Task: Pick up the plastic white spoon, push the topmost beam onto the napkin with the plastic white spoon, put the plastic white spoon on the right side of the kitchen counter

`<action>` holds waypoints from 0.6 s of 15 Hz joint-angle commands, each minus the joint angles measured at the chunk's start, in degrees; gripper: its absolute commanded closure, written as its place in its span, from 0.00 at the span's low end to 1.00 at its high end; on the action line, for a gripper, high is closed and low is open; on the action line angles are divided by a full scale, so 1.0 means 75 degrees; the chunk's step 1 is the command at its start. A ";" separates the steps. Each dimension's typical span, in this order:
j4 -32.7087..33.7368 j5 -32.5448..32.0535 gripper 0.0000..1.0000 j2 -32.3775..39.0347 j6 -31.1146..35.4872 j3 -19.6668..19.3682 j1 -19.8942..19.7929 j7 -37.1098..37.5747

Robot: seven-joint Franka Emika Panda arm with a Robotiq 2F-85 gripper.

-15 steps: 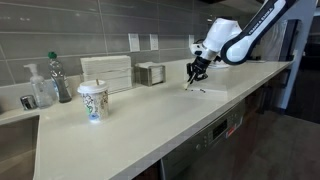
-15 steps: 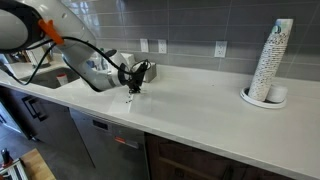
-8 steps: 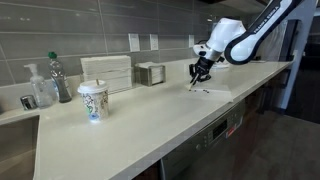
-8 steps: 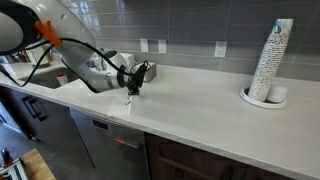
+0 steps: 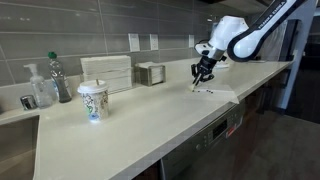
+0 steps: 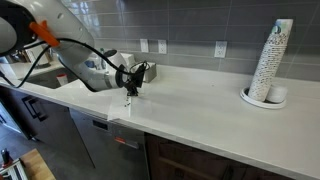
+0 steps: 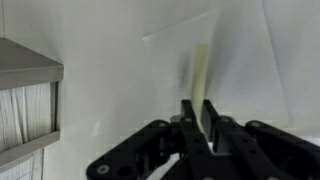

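Near the front edge of the kitchen counter, the gripper clamps its jaws on the plastic white spoon above the napkin; pushing hard could twist the slender spoon loose or drag the napkin off that edge.

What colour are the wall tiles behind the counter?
Grey; the wall tiles show best in an exterior view.

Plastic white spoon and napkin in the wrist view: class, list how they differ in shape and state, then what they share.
Shape: the plastic white spoon is a narrow strip; the napkin is a broad thin sheet. State: the plastic white spoon is clamped in the gripper; the napkin lies flat on the kitchen counter. Both are pale, close to the counter's colour.
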 commanded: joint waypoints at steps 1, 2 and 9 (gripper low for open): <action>-0.0137 0.0317 0.97 -0.0020 -0.0156 0.0490 -0.0477 -0.0305; -0.0086 0.0396 0.97 0.0024 -0.0019 0.0617 -0.0542 -0.0202; 0.0488 0.1183 0.97 -0.0291 -0.0394 0.0631 -0.0314 0.1440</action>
